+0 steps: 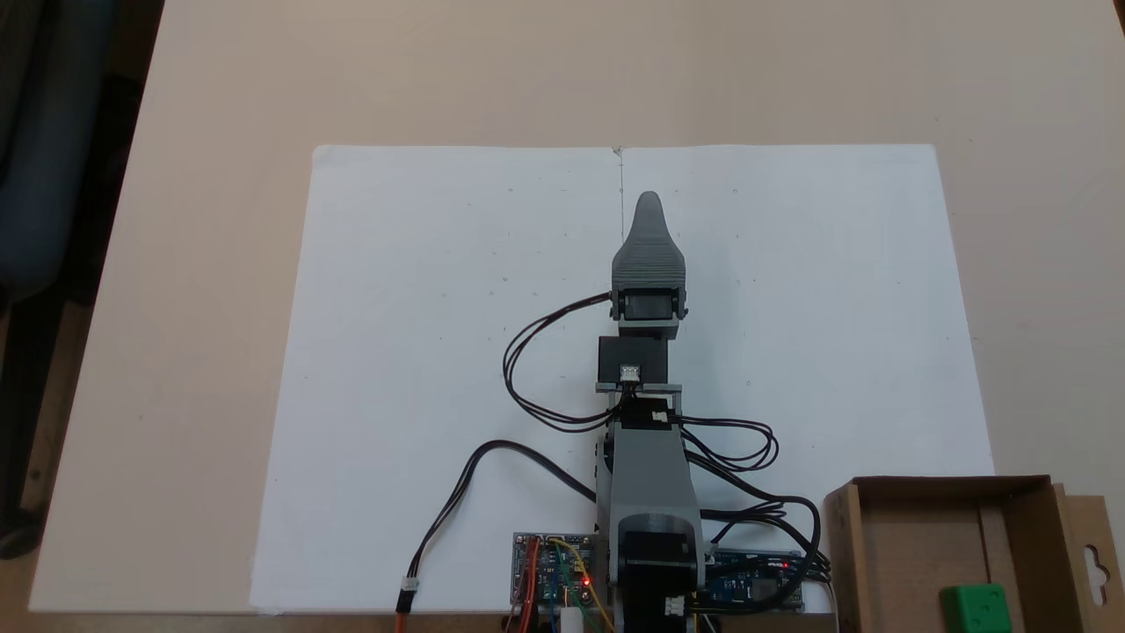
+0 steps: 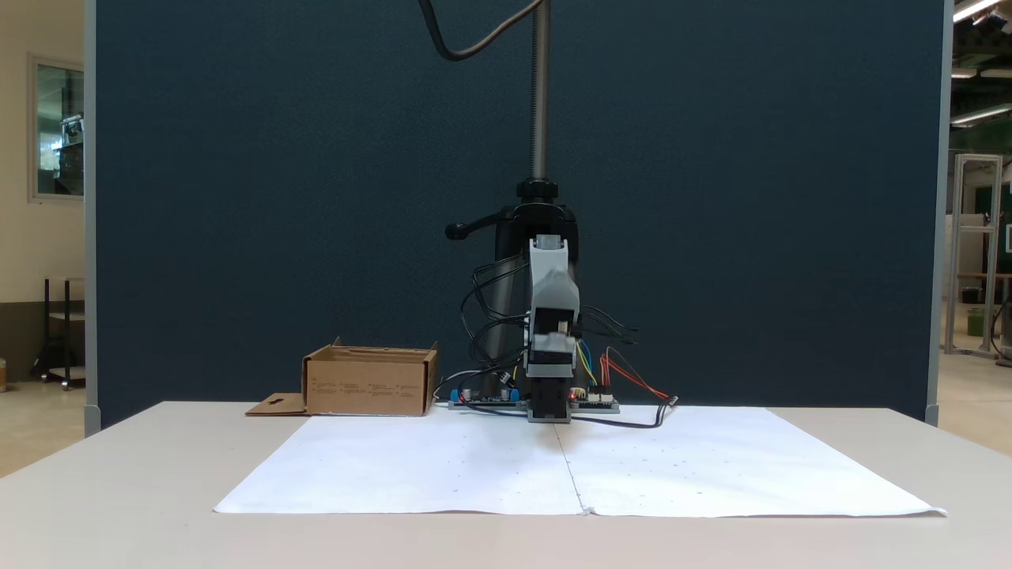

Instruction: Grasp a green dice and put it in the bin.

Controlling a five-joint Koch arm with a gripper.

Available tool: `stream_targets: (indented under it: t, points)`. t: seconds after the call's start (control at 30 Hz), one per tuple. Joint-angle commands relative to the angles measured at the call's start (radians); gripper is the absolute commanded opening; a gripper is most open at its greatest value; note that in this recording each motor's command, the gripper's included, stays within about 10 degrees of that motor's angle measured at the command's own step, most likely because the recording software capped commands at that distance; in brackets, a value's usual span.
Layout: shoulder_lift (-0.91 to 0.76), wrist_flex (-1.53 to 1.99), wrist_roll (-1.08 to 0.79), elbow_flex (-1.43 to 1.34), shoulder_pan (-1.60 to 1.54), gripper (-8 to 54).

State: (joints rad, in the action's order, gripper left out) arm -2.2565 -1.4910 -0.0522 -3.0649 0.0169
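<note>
Top-down fixed view: the arm stretches up the middle of the frame over the white paper sheet (image 1: 439, 352), with its gripper (image 1: 649, 200) at upper centre, well apart from everything else. From above, one grey jaw hides the other, so whether the jaws are spread or pressed together cannot be told; nothing green shows at the tip. The green dice (image 1: 976, 607) lies on the floor of the bin (image 1: 839, 536) at the lower right corner of the frame, partly cut by the bottom edge. The bin's side flap with its cut-out slot lies at far right.

Front fixed view: the bin (image 2: 368, 387) stands at left of centre on the table (image 2: 118, 474), beside the arm's base; the gripper (image 2: 549, 415) points toward the camera at frame centre, low over the paper.

Judged from this layout, the placing step is done and the task is complete. The next move calls only for the arm to come to rest, clear of the bin.
</note>
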Motion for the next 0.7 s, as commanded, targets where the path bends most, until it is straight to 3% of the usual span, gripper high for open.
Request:
stream_targets:
  t: [0.0,0.67]
  points:
    - [-0.114,-0.167,0.044,-0.063,0.011,44.9]
    - [-0.115,-0.258,0.048,-0.063,0.011,45.0]
